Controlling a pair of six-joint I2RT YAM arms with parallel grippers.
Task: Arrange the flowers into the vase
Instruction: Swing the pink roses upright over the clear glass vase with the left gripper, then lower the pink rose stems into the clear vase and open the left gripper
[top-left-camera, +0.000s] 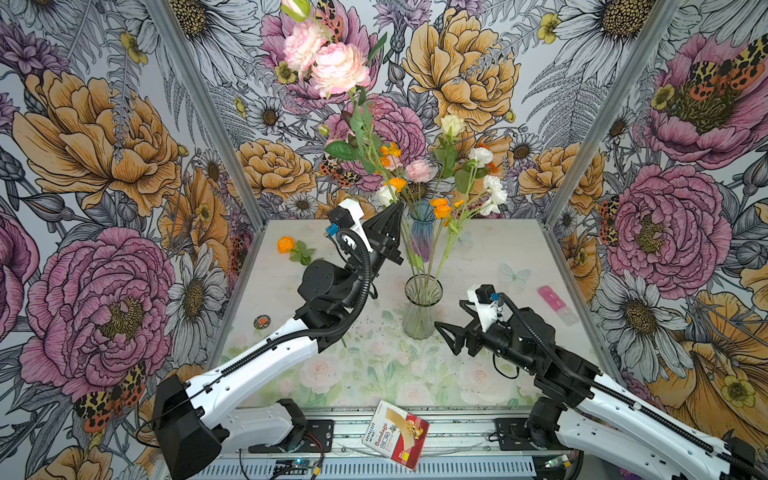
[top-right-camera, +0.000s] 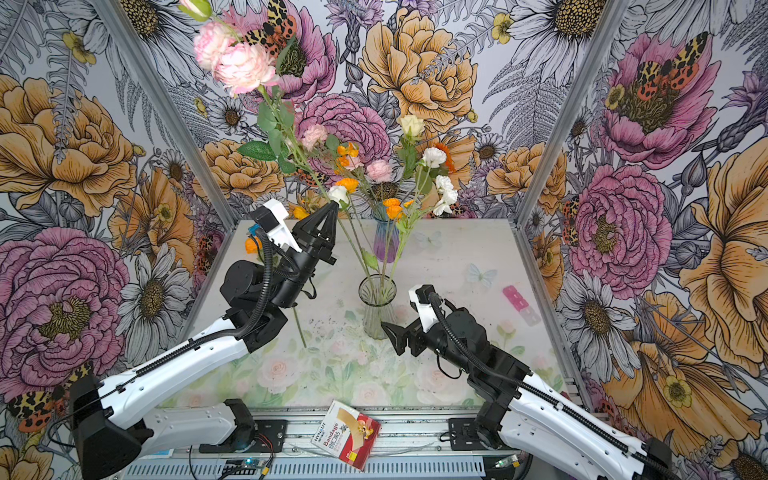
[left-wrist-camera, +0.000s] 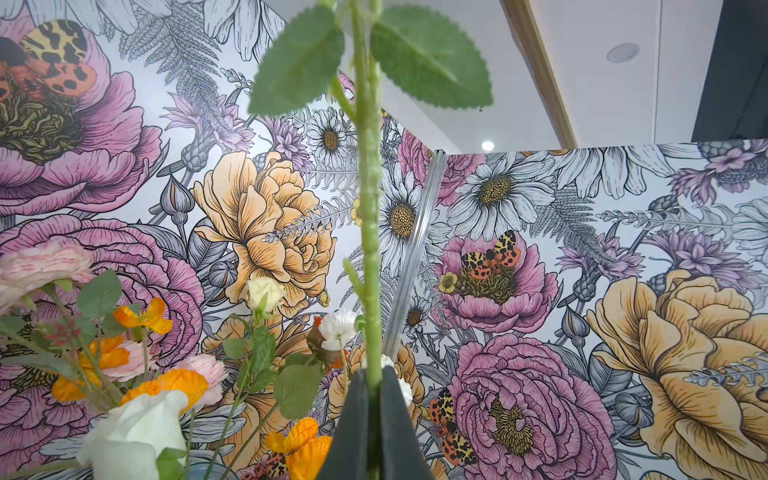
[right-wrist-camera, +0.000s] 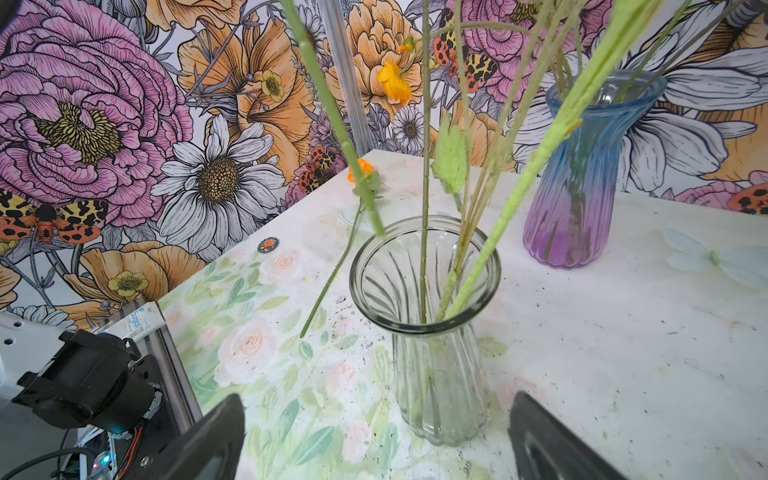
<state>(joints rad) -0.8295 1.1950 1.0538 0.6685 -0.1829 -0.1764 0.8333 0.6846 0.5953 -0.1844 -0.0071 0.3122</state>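
We hold the pink peony stem (left-wrist-camera: 370, 208) pinched in the left gripper (top-right-camera: 332, 207), raised so its lower end meets the rim of the clear glass vase (right-wrist-camera: 424, 330), where other flowers (right-wrist-camera: 484, 254) stand. The right gripper (top-left-camera: 446, 337) stands spread beside the vase, presumably to steady it.

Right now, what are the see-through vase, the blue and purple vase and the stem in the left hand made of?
Clear vase: probably glass, see-through, ribbed, shiny rim. Blue and purple vase: tinted glass by the look, glossy, ribbed, light passes through. Stem in the left hand: likely plastic, matte green with moulded bumps.
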